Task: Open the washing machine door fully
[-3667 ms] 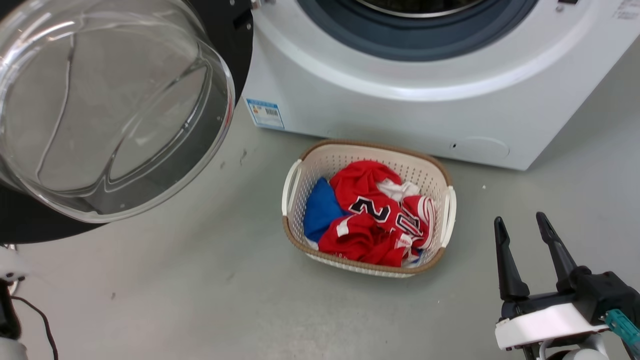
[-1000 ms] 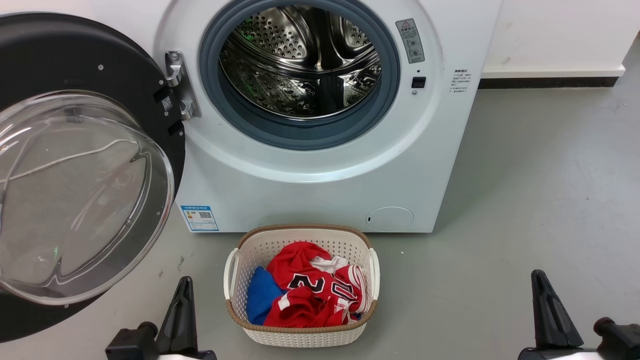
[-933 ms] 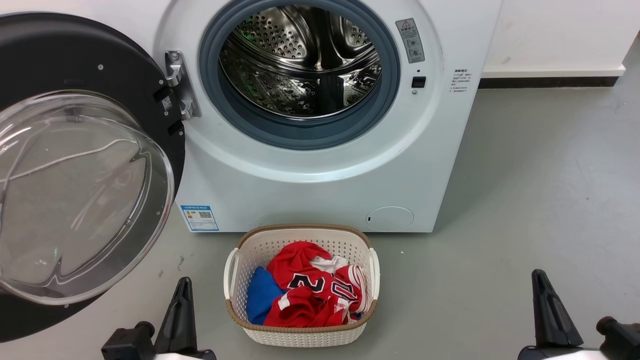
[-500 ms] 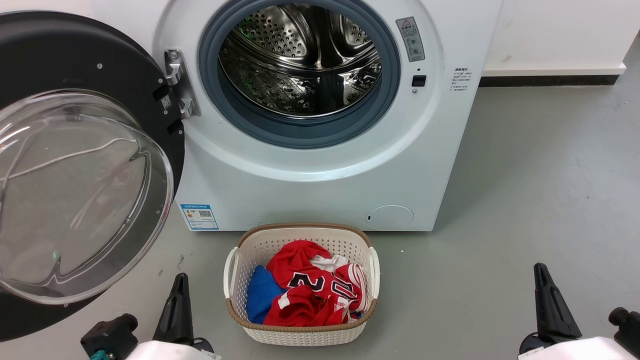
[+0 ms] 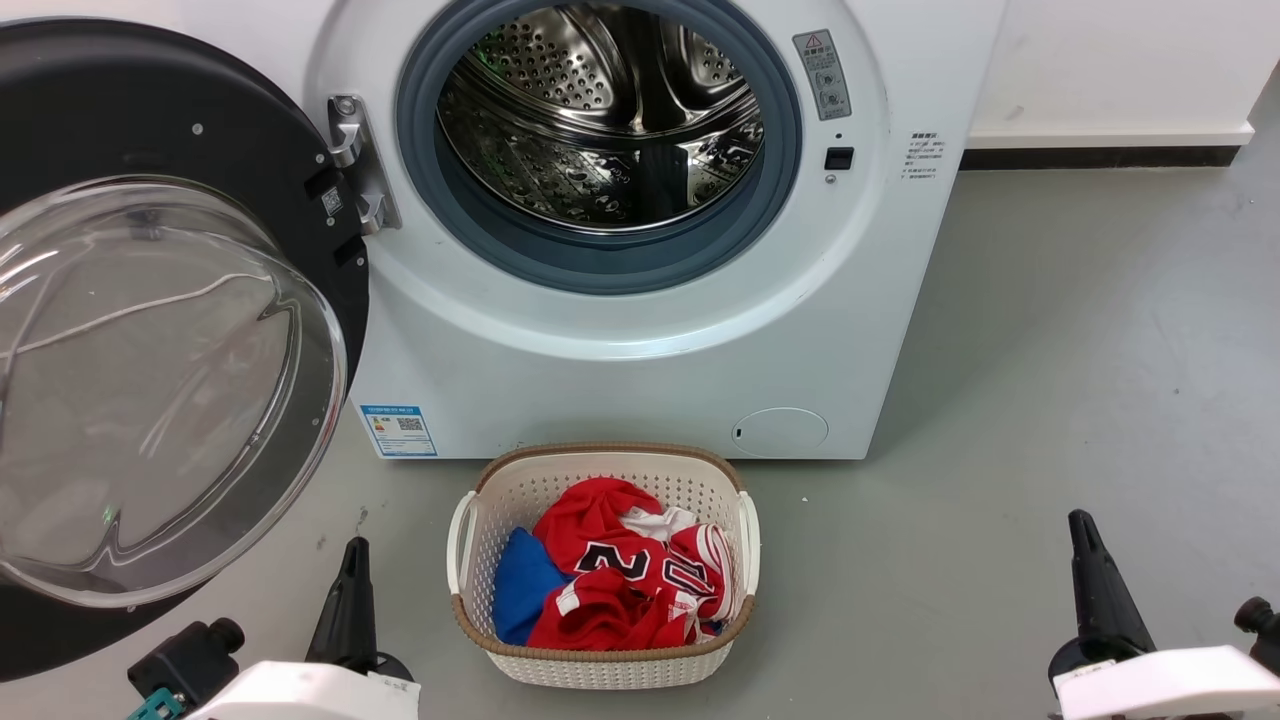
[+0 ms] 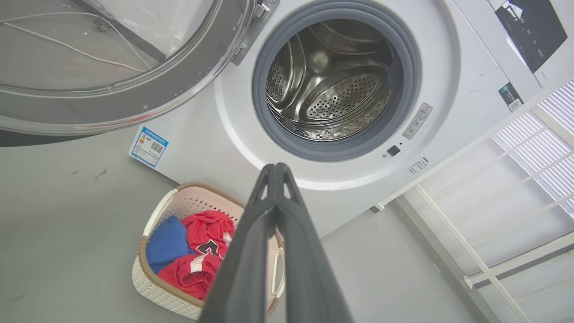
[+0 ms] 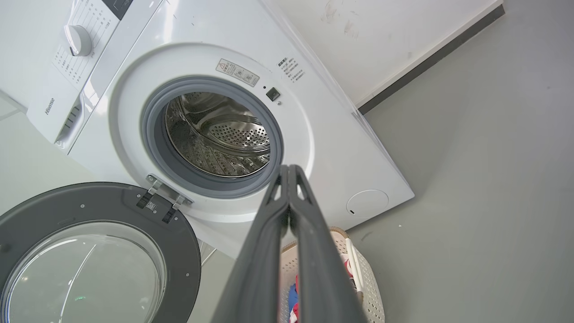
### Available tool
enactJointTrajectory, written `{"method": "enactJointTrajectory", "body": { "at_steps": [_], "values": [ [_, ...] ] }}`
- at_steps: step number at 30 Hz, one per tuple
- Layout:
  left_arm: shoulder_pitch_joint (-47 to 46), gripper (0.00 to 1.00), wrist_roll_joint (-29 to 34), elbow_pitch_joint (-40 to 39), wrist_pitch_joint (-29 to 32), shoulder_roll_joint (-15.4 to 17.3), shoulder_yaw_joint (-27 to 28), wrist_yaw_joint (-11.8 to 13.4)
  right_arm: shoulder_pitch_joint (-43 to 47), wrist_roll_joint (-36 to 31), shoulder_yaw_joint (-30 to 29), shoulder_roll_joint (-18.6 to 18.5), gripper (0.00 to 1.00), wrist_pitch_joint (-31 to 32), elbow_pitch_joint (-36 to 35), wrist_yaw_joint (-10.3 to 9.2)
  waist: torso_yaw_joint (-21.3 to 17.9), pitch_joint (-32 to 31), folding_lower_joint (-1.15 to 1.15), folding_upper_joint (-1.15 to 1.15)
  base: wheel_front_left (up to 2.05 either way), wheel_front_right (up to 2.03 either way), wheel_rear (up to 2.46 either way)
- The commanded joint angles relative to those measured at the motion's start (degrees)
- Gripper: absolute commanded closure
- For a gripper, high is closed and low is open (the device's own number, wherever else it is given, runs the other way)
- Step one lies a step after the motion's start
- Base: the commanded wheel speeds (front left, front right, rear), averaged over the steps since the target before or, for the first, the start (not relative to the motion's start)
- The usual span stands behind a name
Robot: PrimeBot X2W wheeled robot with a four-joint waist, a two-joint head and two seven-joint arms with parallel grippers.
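Both jaws closed, empty: left gripper (image 6: 274, 168), right gripper (image 7: 289, 168); washing machine door (image 5: 160, 350) wide open, left edge cropped.

The grey floor (image 5: 1000, 400) carries the washing machine (image 5: 620, 380) and laundry basket (image 5: 600, 672).

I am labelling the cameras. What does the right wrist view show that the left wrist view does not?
Right wrist view: the control dial and the small round flap. Left wrist view: the blue label and a white rack. Both: the washing machine door swung open, the steel drum and the basket.
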Motion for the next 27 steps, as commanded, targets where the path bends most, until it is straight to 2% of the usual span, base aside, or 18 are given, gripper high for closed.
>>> {"method": "enactJointTrajectory", "body": {
  "at_steps": [1, 27],
  "values": [
    [-1.8, 1.00, -2.1, -0.4, 0.4, 0.5, 0.2, -0.4, -1.9, 2.1, -0.1, -0.5, 1.00, 0.3, -0.3, 0.01, 0.0, 0.0, 0.00, 0.00, 0.00, 0.00, 0.00],
    [-4.9, 1.00, -22.3, 2.5, 5.2, 0.6, 1.8, -2.1, -5.4, 21.8, -0.7, -0.7, 1.00, 5.1, 3.0, 0.01, 0.1, 0.5, 0.00, 0.00, 0.00, 0.00, 0.00]
  ]
}}
